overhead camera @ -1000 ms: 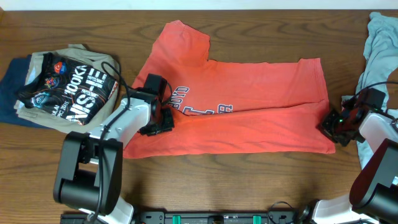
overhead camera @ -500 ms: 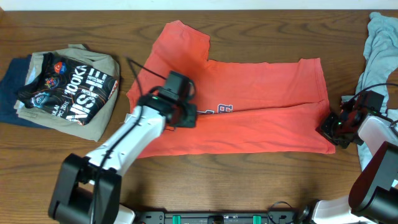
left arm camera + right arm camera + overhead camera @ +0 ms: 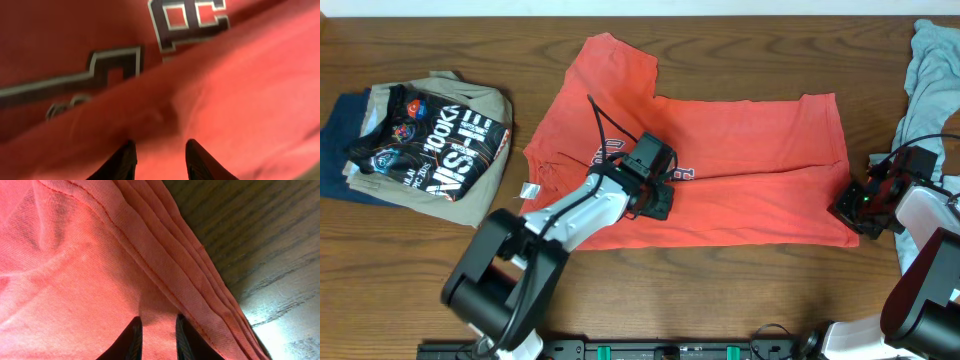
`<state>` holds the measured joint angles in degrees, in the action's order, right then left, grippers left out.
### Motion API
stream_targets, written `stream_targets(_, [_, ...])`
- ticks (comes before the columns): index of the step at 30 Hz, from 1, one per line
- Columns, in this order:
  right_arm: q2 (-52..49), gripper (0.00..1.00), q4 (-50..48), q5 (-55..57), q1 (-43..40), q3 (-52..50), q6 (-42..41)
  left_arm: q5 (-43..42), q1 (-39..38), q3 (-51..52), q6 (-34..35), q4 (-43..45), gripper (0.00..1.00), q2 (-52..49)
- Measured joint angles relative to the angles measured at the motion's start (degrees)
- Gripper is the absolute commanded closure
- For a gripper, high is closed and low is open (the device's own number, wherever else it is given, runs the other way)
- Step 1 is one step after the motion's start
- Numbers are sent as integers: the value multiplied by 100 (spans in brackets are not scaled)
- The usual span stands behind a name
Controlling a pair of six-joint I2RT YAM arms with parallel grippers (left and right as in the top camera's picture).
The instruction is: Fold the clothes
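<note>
Shirt (image 3: 750,150) lies spread across the middle of the table (image 3: 740,290), lettering (image 3: 680,173) up, one sleeve (image 3: 615,70) toward the far edge. My left gripper (image 3: 658,203) sits on its front just below the lettering, and a ridge of red cloth runs in between my fingers (image 3: 125,161); that wrist view is blurred, but I seem to be sliding over it, part open. My right gripper (image 3: 850,208) is at the near right corner, part open on the cloth beside the stacked hems (image 3: 200,275). A pile (image 3: 435,145) of other clothes lies well to the left, a grey garment (image 3: 932,70) at the far right
</note>
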<state>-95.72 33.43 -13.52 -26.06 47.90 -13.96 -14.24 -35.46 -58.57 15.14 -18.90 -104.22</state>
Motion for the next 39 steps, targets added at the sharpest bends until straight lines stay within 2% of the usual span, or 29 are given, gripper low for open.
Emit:
stream_targets(9, [0,78,4,4,0,-2,0,621,118,-9,-39,1482,66,-177])
stream_targets(13, [0,77,2,4,0,-2,0,826,444,-20,-42,1604,66,-177])
stream_targets(20, [2,72,-31,-22,0,-2,39,975,1019,-52,-48,483,65,122])
stream_targets(28, [13,69,-24,7,0,-7,251,1016,1558,-142,-63,-1034,65,1646])
stream_targets(32, [59,69,326,608,2,26,92,1016,1843,-151,-63,-1707,65,1650])
stream_targets(35, [81,69,625,1375,4,33,-227,1019,2028,-136,-63,-2011,65,1565])
stream_targets(39, [85,69,776,1808,0,50,-479,1016,2251,-107,-61,-2247,65,1543])
